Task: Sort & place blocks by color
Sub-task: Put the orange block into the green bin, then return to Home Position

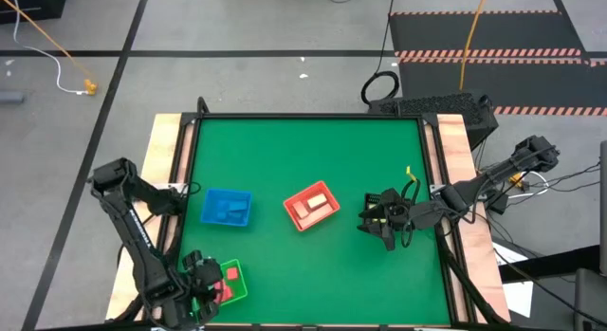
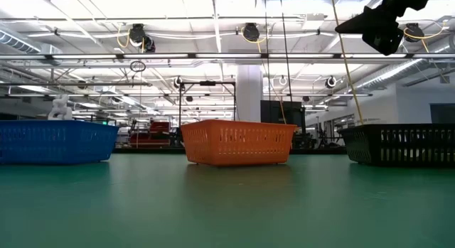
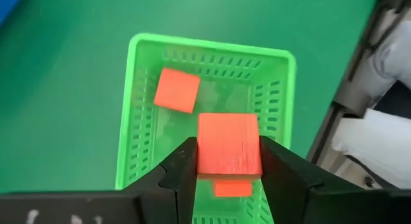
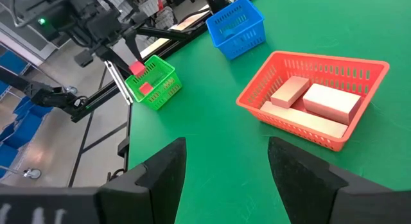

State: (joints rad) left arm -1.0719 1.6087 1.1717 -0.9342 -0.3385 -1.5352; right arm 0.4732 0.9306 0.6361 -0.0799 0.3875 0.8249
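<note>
The left gripper pinches a red cube block directly above the green slatted plastic tray at the table's near-left corner.

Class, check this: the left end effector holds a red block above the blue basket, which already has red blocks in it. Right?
Not quite. The left end effector holds the red block above the green basket, not the blue one; the left wrist view shows it.

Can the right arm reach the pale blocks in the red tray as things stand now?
Probably yes. The right gripper hangs open just beside the red tray, and only bare green mat lies between them. The pale blocks lie uncovered in the open-topped tray, and the left gripper is far off, over the green tray.
</note>
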